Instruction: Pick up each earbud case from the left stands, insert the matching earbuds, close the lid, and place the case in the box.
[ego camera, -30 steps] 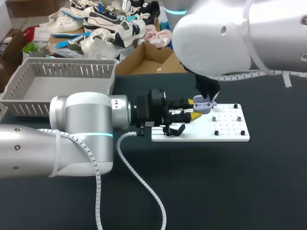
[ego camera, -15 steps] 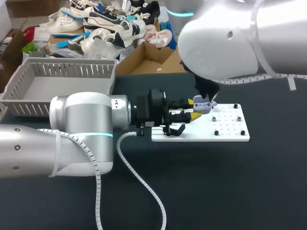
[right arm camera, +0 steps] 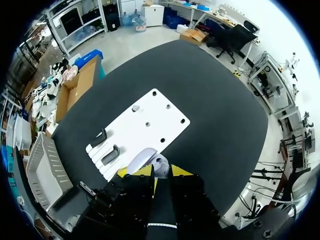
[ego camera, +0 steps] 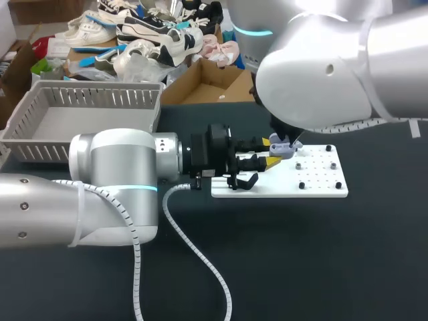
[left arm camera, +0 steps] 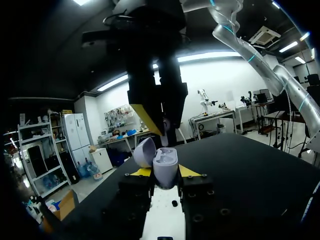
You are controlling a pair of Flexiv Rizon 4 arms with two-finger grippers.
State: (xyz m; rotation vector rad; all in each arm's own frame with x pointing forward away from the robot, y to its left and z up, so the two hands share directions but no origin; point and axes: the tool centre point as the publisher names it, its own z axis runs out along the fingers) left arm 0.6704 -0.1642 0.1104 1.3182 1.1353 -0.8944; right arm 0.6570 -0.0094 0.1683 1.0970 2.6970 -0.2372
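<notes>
the lavender earbud case (left arm camera: pixel 165 169) sat upright between the yellow tips of your left gripper (left arm camera: pixel 165 175). both fingers pressed on its sides, so that hand was closed on the case. its lid (left arm camera: pixel 144 152) stood open, tipped back to one side.

your right gripper (left arm camera: pixel 159 125) hung straight above the case, with its tip right at the open mouth. you could not tell whether it touched the case, but it was nearly closed, most likely on something small. in its own wrist view the right gripper (right arm camera: pixel 161 173) covered most of the case (right arm camera: pixel 145 159), so only the lid and a bit of the rim showed ahead of it.

from the head view, your left gripper (ego camera: pixel 271 152) reached in level from the left and held the case (ego camera: pixel 281 148) above the white board (ego camera: pixel 321 190). the right gripper (ego camera: pixel 286 137) came down on it from the right arm overhead. two black stands (right arm camera: pixel 111 154) stood at the board's left end, just beside the left gripper. small black pegs (ego camera: pixel 302 185) dotted the other end.

the board lay flat on the dark table (ego camera: pixel 301 254). the grey slatted basket (ego camera: pixel 100 99) sat well apart at the table's far left.
</notes>
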